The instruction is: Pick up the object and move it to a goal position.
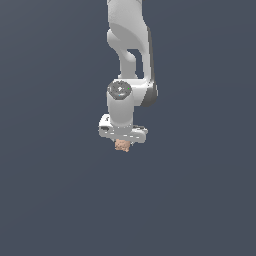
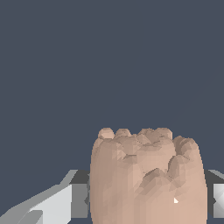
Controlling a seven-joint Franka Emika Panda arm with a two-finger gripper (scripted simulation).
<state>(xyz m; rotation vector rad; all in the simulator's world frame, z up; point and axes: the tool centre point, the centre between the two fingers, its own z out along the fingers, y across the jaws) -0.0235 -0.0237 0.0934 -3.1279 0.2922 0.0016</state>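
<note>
Filling the near part of the wrist view, the peach-tan knobbly object sits between the gripper's fingers, whose pale pads show on either side of it with dark gaps just beside its flanks. Seen from outside, the same object pokes out just below the white gripper, tucked between the fingers and narrower than the hand's crossbar.

By my reading the grasp is made: the fingers look clamped on the lump, though actual pad contact is hidden behind its bulk (the gaps in the wrist view leave a little doubt). Whether it has been lifted I cannot say, since the flat grey backdrop shows no surface line or shadow under it. No goal marker is visible in either view, so the carry to the goal seems to be what remains.

The arm comes down from above, its wrist directly over the hand, fingers pointing straight down.
</note>
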